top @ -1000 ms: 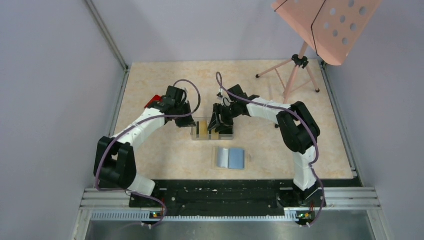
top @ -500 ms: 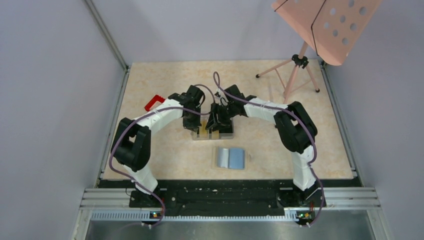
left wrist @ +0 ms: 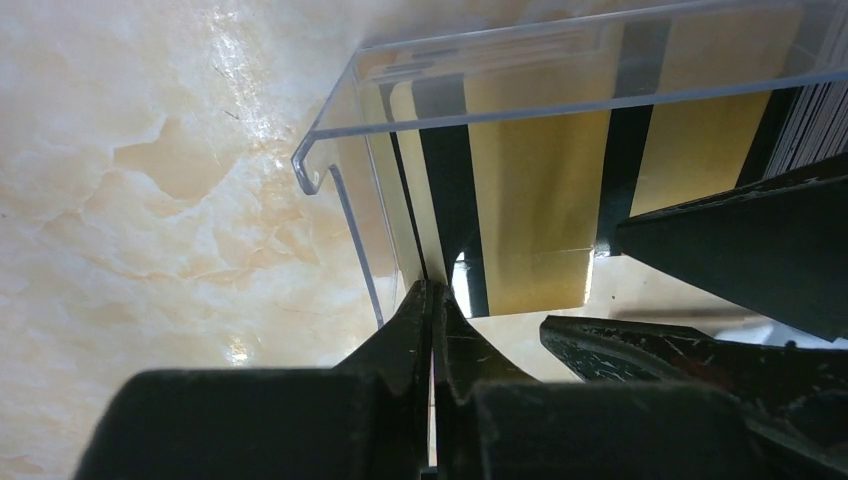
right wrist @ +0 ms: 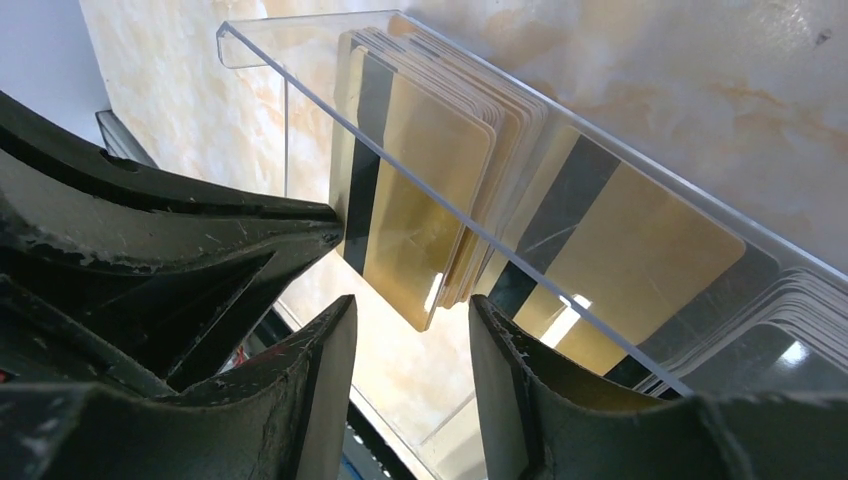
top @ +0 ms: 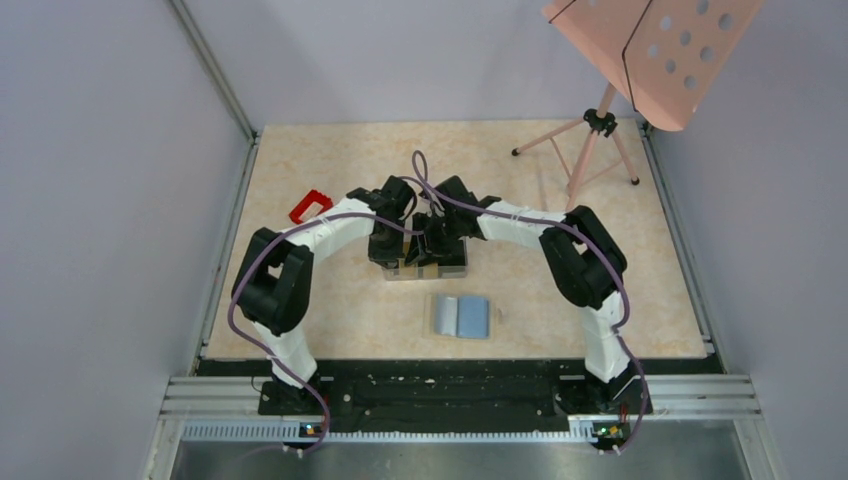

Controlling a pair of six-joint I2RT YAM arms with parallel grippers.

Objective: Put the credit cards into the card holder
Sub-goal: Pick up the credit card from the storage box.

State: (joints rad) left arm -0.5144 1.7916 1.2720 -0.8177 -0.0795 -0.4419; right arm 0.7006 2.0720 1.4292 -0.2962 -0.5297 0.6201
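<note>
Gold credit cards with black stripes [left wrist: 525,190] stand on edge inside a clear plastic box [top: 447,269]. My left gripper [left wrist: 432,292] is shut, its tips pressed at the box's left end beside the first card, with nothing seen between them. My right gripper [right wrist: 412,325] is open. The lower corner of a leaning stack of gold cards [right wrist: 425,215] sits just above the gap between its fingers and touches neither. In the top view both grippers crowd over the box. The card holder [top: 460,316] lies open nearer the arms' bases, blue lining up.
A small red frame [top: 310,205] lies at the left of the marbled table [top: 300,300]. A pink perforated music stand [top: 655,45] on a tripod [top: 590,150] stands at the back right. Grey walls close in both sides.
My left arm has lowered its gripper at the box's left end. My right gripper has shifted slightly left over the cards and its jaws have narrowed a little.
</note>
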